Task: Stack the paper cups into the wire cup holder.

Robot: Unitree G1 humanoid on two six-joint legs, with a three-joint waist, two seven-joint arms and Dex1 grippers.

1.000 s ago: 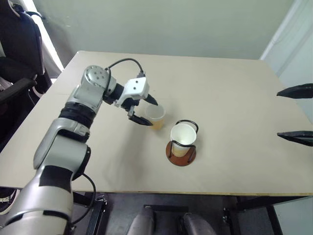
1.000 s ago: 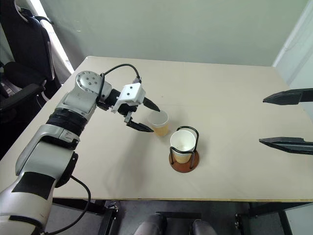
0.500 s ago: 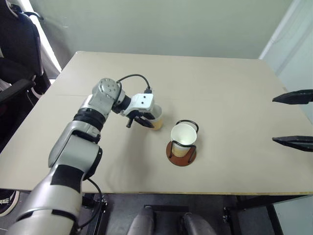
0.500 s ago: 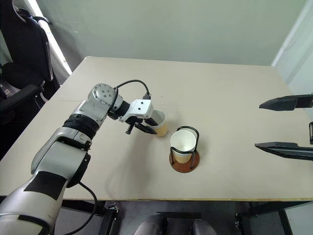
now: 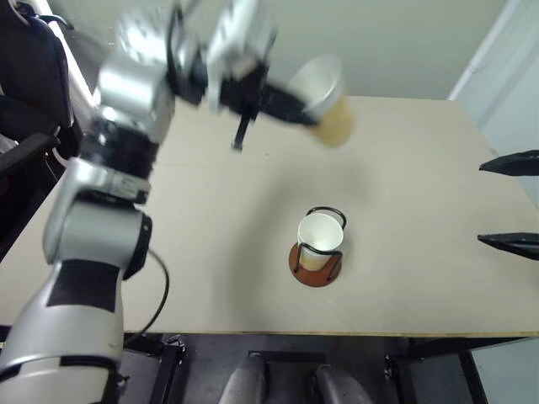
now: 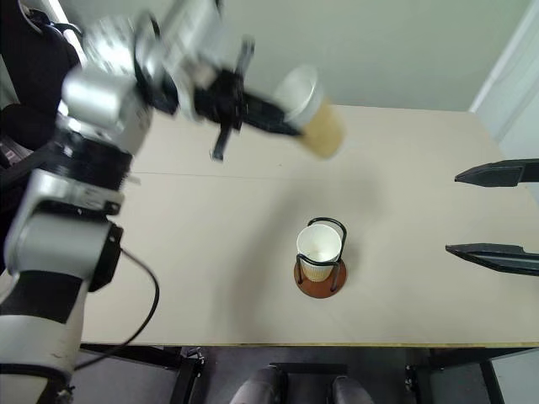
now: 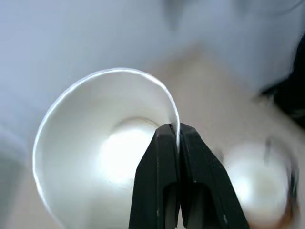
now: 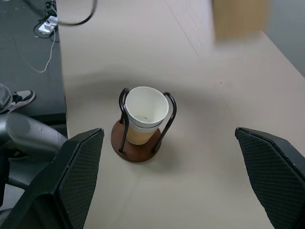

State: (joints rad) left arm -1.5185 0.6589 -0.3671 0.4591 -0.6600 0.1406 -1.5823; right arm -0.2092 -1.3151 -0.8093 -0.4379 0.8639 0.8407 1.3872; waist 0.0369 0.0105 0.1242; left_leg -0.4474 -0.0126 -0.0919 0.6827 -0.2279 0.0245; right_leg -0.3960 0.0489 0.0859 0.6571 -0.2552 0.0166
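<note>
Tan-orange paper cups (image 5: 324,108), white inside; reddish-brown holder base (image 8: 136,148).

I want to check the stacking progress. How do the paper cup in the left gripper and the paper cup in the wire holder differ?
The tan paper cup in the left gripper is in the air, tilted, pinched at its rim. The tan paper cup in the black wire holder stands upright between the wire loops on the table, ungripped. Both are tapered, white inside.

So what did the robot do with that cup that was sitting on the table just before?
The left gripper closed on the rim of the paper cup that stood beside the wire cup holder and lifted it high off the table, tilted. The cup already in the holder stayed put, and the right gripper stayed open at the side.
</note>
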